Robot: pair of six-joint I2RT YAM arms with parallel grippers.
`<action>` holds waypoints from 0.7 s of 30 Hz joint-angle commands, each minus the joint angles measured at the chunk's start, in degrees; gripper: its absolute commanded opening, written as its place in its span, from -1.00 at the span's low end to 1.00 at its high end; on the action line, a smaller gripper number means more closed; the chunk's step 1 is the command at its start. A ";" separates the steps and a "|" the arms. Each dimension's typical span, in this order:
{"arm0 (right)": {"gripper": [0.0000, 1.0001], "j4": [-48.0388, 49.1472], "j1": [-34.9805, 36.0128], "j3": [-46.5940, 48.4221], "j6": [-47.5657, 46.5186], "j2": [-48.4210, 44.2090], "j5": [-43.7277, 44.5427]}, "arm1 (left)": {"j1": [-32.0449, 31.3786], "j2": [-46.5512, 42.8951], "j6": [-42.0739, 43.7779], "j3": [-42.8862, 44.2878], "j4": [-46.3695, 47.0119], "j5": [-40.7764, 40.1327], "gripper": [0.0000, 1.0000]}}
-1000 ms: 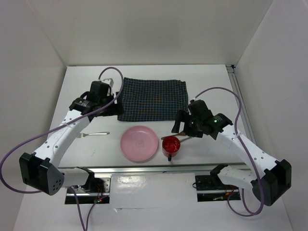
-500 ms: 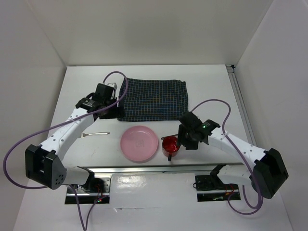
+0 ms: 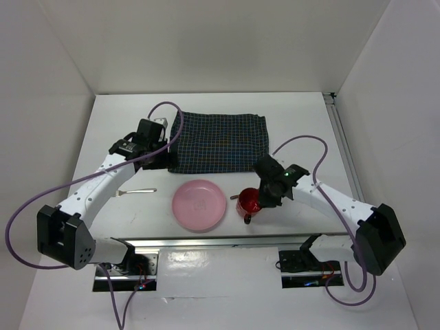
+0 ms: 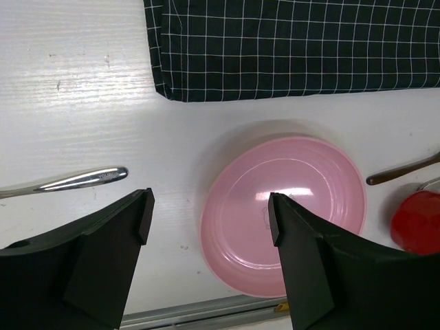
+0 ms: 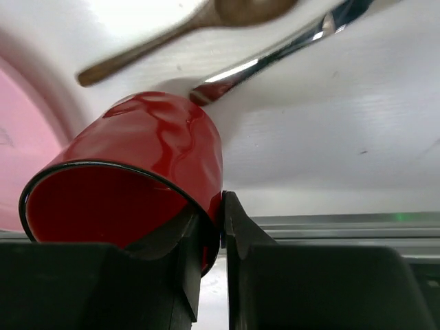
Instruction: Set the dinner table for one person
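Note:
A red cup (image 3: 248, 201) stands tilted near the front of the white dinner table (image 3: 302, 117), right of a pink plate (image 3: 199, 205). My right gripper (image 3: 260, 199) is shut on the red cup's (image 5: 151, 151) rim, one finger inside and one outside (image 5: 221, 220). My left gripper (image 3: 157, 152) hovers open by the left edge of the dark checked placemat (image 3: 218, 142). In the left wrist view its fingers (image 4: 210, 206) frame the pink plate (image 4: 289, 206) from above, holding nothing. A fork (image 3: 137, 191) lies left of the plate.
A brown-handled utensil (image 5: 172, 34) and a silver one (image 5: 275, 58) lie just behind the cup. The metal rail (image 3: 220, 242) runs along the table's front edge close to cup and plate. White walls enclose the table on three sides.
My right gripper dropped onto the red cup and closed on its rim; the cup has tipped and shifted slightly right. The left arm sank a little a second ago, then held still.

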 commanded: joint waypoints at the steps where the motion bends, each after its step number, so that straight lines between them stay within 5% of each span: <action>1: -1.00 -5.21 0.45 10.21 -1.49 -0.80 5.61 | -0.25 0.31 -0.11 0.60 1.19 -0.58 0.70; 6: -1.00 -7.26 -3.40 28.48 -11.58 4.89 10.97 | -0.25 0.31 -1.25 0.60 -0.91 -5.15 0.76; 9: -1.00 -6.21 -8.23 40.78 -18.26 15.17 13.18 | -0.25 0.31 -3.53 -0.10 -2.14 -6.72 1.00; 12: -1.00 -3.14 -13.93 52.62 -25.30 26.42 11.18 | -0.25 -0.48 -5.55 -0.10 -5.04 -7.87 1.00; 21: -1.00 -4.54 -22.39 83.06 -25.93 53.94 6.42 | -2.61 -6.55 -8.81 -5.28 -6.80 -6.56 1.00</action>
